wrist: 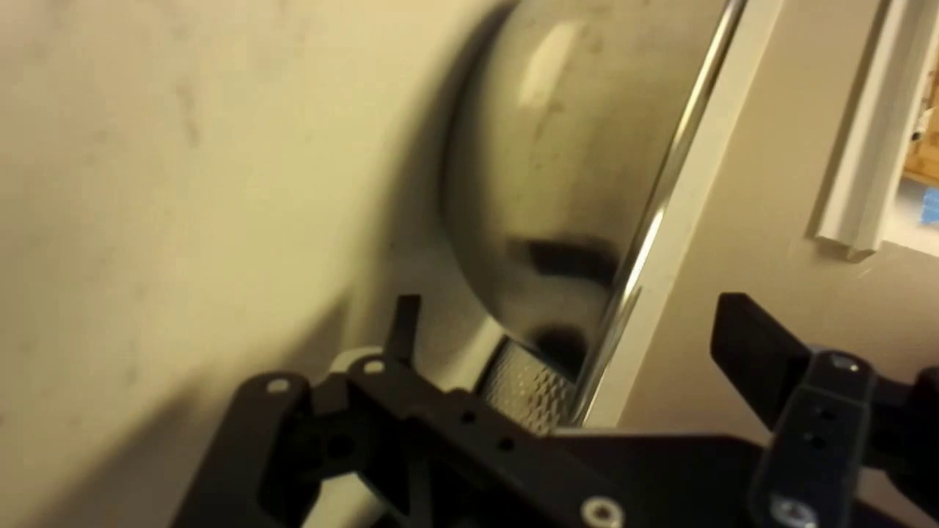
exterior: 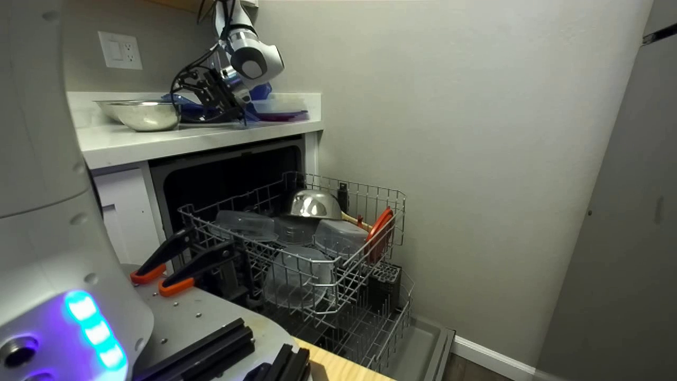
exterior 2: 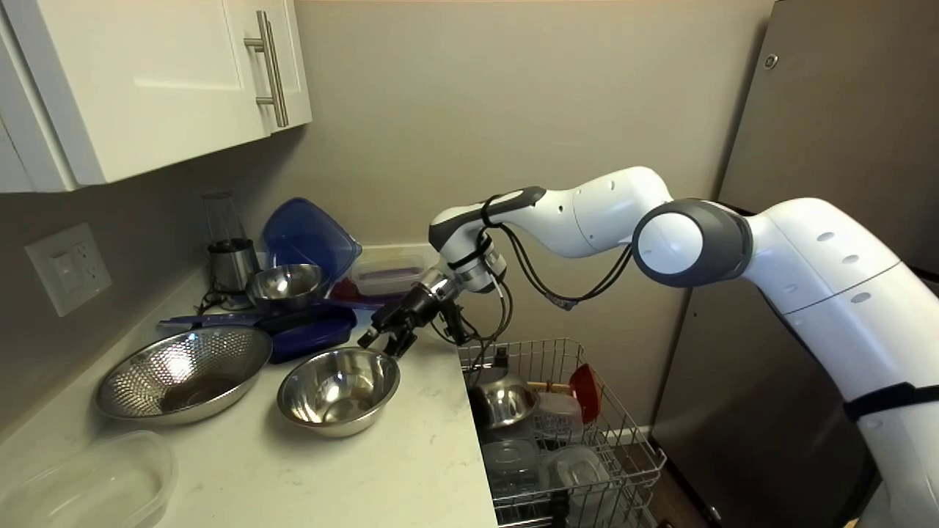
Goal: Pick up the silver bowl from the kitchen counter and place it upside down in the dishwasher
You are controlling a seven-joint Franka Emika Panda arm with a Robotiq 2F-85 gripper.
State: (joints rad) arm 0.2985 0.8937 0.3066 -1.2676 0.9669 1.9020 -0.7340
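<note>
The silver bowl (exterior 2: pixel 337 392) stands upright on the white kitchen counter (exterior 2: pixel 411 469), near its dishwasher-side edge. It also shows in an exterior view (exterior: pixel 149 117), and large in the wrist view (wrist: pixel 572 139) with its rim running between my fingers. My gripper (exterior 2: pixel 383 343) is low over the counter at the bowl's far rim, tilted. Its fingers are apart in the wrist view (wrist: pixel 568 330), open, with nothing held; whether a finger touches the bowl I cannot tell. The dishwasher (exterior: pixel 165 182) is open, its grey wire rack (exterior: pixel 370 188) pulled out below the counter; the rack also shows from above (exterior 2: pixel 623 477).
A steel domed bowl (exterior: pixel 314 203), clear containers (exterior: pixel 246 225) and a red item (exterior: pixel 381 227) fill the rack. On the counter are a colander (exterior 2: pixel 183 374), smaller steel bowl (exterior 2: pixel 287 284), blue lid (exterior 2: pixel 312 238), dark-blue item (exterior 2: pixel 312 339) and clear container (exterior 2: pixel 95 477). A cabinet (exterior 2: pixel 169 81) overhangs.
</note>
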